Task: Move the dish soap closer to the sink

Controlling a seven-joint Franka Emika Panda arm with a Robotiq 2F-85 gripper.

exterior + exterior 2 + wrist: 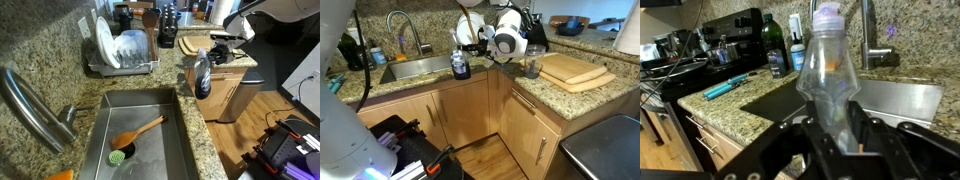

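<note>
The dish soap [202, 78] is a slim see-through bottle with dark blue liquid low down. It hangs upright in my gripper, in the air by the counter's front edge. It also shows in an exterior view [461, 65] and fills the wrist view [830, 65]. My gripper [206, 60] comes at it from the side, and its black fingers [837, 128] press both sides of the bottle's clear part. The bottle's base does not touch the counter. The steel sink [415, 68] has a curved faucet [405, 30].
A wooden spatula and a round green thing lie in the sink. A wire dish rack with plates [122, 50] stands behind them. Cutting boards [575, 70] and a glass jar [532, 65] sit on the counter. A dark green bottle [774, 45] stands beyond the sink.
</note>
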